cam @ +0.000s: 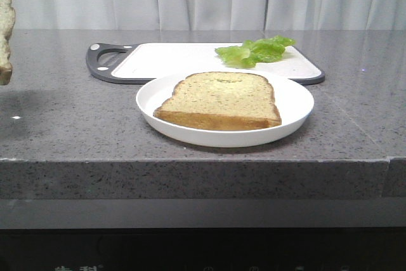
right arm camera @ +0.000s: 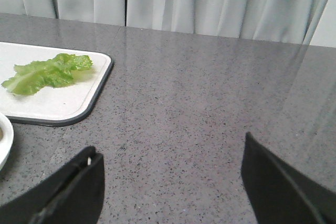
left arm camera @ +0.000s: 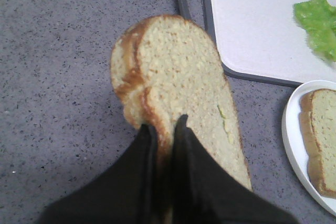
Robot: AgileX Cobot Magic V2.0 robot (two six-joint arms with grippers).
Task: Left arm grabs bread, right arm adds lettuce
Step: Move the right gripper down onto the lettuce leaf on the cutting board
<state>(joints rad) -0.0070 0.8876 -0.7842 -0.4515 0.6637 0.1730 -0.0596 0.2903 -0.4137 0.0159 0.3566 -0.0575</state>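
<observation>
My left gripper (left arm camera: 165, 124) is shut on the crust edge of the bread (left arm camera: 178, 82), a thick pale slice with faint green specks. It holds the bread in the air over the grey counter, left of the plate. In the front view only part of the bread (cam: 5, 36) shows, at the far left edge. The lettuce (cam: 257, 51) lies on the white cutting board (cam: 165, 58) and also shows in the left wrist view (left arm camera: 319, 24) and the right wrist view (right arm camera: 47, 72). My right gripper (right arm camera: 170, 148) is open and empty over bare counter, to the right of the board.
A white plate (cam: 292, 103) stands in front of the board with a second bread slice (cam: 222, 99) on it. The plate also shows in the left wrist view (left arm camera: 291, 129). The board's dark handle (cam: 104, 61) points left. A curtain hangs behind the counter.
</observation>
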